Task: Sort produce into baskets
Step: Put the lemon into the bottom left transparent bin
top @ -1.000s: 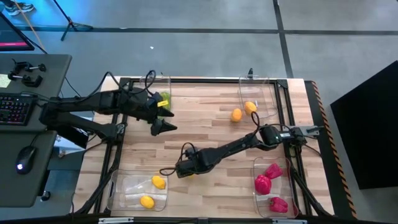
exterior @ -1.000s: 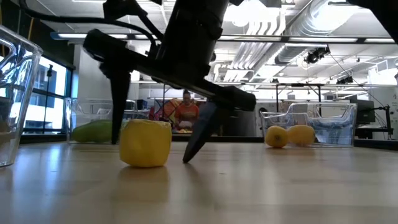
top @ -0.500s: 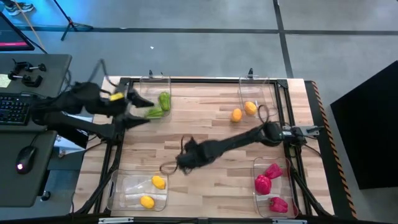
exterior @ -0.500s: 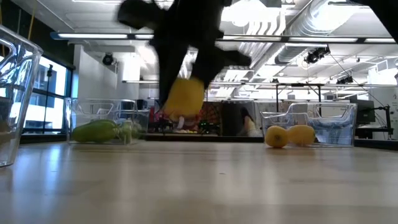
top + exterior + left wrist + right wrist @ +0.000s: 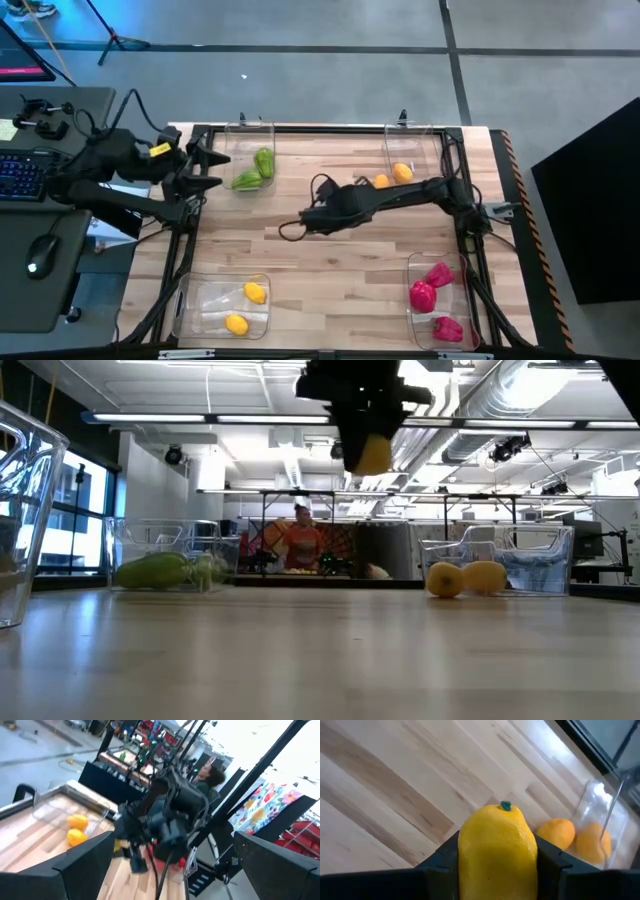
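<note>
The right gripper [image 5: 312,217] is hanging above the middle of the wooden table [image 5: 330,270], and its two fingers are closing narrow on a yellow lemon-shaped piece [image 5: 498,851]. In the right wrist view the piece is sitting upright between the dark fingers, with a small green stem on its top. In the low view the same piece [image 5: 373,453] is showing high over the table top, not touching the wood.

Beyond this gripper, on the far side of the table, two orange pieces are lying: one [image 5: 381,183] just outside a clear basket [image 5: 428,135] and one [image 5: 402,172] inside it. To the gripper's near left side, a basket [image 5: 195,295] is holding two yellow pieces [image 5: 255,292]. To its near right side, another basket [image 5: 462,300] is holding three magenta-red pieces [image 5: 423,295].

The left gripper [image 5: 208,170] is waiting at the far left edge of the table with its fingers standing wide and holding nothing. Just beside its fingertips a basket [image 5: 252,128] is containing green pieces [image 5: 262,162].

In the low view a person [image 5: 303,540] is showing in the room behind the table.
</note>
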### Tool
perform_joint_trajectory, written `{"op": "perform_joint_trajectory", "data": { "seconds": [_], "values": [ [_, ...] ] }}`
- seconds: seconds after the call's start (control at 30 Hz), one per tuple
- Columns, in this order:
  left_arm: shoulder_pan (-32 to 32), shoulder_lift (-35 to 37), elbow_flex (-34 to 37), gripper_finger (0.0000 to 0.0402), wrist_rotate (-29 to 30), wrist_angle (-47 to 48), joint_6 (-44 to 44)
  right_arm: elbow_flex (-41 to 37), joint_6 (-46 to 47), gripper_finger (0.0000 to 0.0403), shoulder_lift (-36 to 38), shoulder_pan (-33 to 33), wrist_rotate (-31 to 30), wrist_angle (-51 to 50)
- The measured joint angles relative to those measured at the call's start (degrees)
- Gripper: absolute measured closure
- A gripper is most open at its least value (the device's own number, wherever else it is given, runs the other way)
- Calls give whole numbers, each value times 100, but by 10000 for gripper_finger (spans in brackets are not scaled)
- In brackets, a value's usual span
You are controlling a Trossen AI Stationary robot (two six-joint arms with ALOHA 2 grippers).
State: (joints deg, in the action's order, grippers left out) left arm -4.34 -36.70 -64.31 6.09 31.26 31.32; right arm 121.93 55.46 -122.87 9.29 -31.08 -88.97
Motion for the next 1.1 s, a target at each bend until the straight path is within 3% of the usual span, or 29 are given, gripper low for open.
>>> {"op": "perform_joint_trajectory", "data": {
  "seconds": [0.2, 0.3, 0.43, 0.53, 0.63, 0.73, 0.87, 1.1],
  "values": [
    [-11, -71, 0, 7, -108, 216, 156, -1085, 22, 257, 631, -210, 91, 217],
    [-28, -95, 0, 7, -101, 212, 153, -1630, -182, 255, 1056, -186, 405, 1190],
    [-28, -104, 0, 7, 12, 195, 56, -2387, -816, 254, 1497, -57, 1380, 3622],
    [-28, -102, 0, 7, 49, 192, 58, -2821, -1296, 253, 1477, 65, 2340, 5682],
    [-28, -102, 0, 7, 50, 193, 159, -3067, -1349, 253, 1297, 244, 2827, 7522],
    [-28, -102, 0, 7, 50, 193, 275, -3147, -1351, 253, 975, 390, 2877, 8503],
    [-28, -102, 0, 7, 76, 192, 316, -2828, -1450, 252, 526, 438, 3216, 9091],
    [-28, -102, 0, 7, 222, 193, 461, -1876, -1874, 252, -378, 484, 3738, 9139]
  ]
}}
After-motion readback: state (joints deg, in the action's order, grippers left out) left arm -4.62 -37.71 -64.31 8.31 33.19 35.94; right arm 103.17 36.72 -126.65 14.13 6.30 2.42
